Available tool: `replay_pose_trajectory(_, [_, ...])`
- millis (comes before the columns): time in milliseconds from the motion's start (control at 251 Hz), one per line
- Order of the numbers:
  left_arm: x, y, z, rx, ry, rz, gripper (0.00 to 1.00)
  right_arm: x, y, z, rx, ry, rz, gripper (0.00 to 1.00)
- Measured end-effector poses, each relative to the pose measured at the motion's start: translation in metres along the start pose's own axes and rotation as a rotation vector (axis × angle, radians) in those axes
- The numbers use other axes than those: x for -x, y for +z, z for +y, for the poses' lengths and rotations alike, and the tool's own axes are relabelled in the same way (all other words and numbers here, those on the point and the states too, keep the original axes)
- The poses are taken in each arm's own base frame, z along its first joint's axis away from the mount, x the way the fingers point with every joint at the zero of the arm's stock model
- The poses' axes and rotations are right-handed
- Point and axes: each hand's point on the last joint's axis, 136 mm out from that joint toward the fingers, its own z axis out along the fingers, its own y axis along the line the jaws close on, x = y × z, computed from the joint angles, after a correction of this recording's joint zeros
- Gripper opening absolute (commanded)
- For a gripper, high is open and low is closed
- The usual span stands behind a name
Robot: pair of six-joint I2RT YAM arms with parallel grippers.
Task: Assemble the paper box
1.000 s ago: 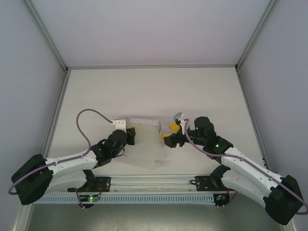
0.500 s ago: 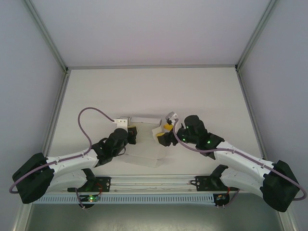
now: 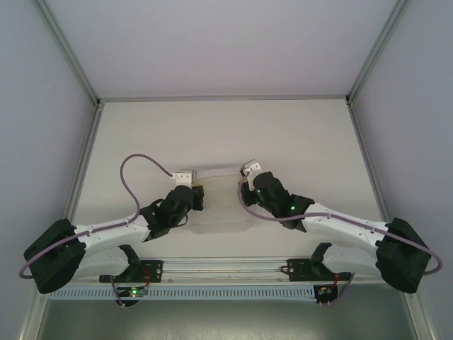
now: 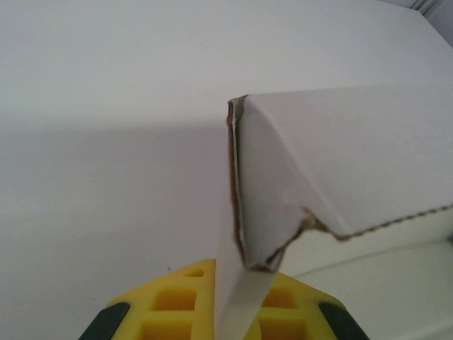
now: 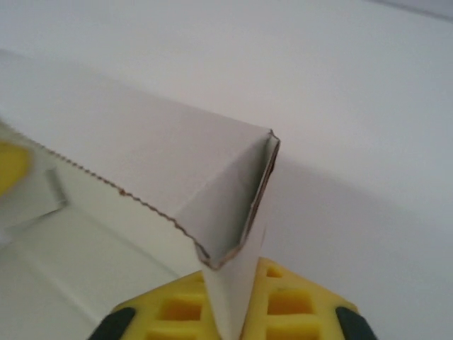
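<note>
The paper box (image 3: 221, 205) is white thin card, half folded, lying on the table between the two arms. My left gripper (image 3: 199, 193) is at the box's left end. In the left wrist view its yellow fingers (image 4: 177, 304) are shut on a thin upright wall of the paper box (image 4: 347, 156), at a folded corner with raw brown edges. My right gripper (image 3: 245, 186) is at the right end. In the right wrist view its yellow fingers (image 5: 304, 304) are pressed together on the wall at the other corner of the paper box (image 5: 134, 142). A scalloped card edge runs along the folded side.
The white table (image 3: 226, 134) stretches behind the box to the back wall. Metal frame rails (image 3: 83, 159) run along both sides. A purple cable loop (image 3: 126, 173) rises over the left arm. The arm bases and a slotted rail (image 3: 226, 290) line the near edge.
My right gripper has come down onto the box's right end and shut on its wall. The left gripper, still shut, has shifted slightly right with the box.
</note>
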Motion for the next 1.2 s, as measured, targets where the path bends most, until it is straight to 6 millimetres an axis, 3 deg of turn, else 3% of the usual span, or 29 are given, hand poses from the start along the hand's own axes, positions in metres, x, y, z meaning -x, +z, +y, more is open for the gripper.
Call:
replay_pose_trajectory(259, [0.019, 0.004, 0.001, 0.164, -0.096, 0.013, 0.0, 0.017, 0.008, -0.021, -0.254, 0.086, -0.007, 0.0])
replay_pose_trajectory(371, [0.018, 0.005, 0.004, 0.258, -0.176, 0.041, 0.0, 0.019, 0.007, -0.026, -0.319, 0.129, 0.003, 0.0])
replay_pose_trajectory(770, [0.013, -0.004, 0.01, 0.347, -0.331, 0.076, 0.0, 0.017, 0.009, -0.028, -0.399, 0.207, 0.069, 0.0])
replay_pose_trajectory(918, [0.015, -0.003, 0.008, 0.33, -0.28, 0.078, 0.0, 0.02, 0.012, -0.026, -0.385, 0.186, 0.049, 0.0])
replay_pose_trajectory(1066, [0.011, 0.004, 0.006, 0.273, -0.193, 0.086, 0.0, 0.009, 0.018, -0.025, -0.341, 0.128, -0.017, 0.0])
replay_pose_trajectory(1201, [0.014, 0.008, -0.001, 0.213, -0.13, 0.082, 0.0, 0.012, 0.018, -0.027, -0.359, 0.071, -0.076, 0.1])
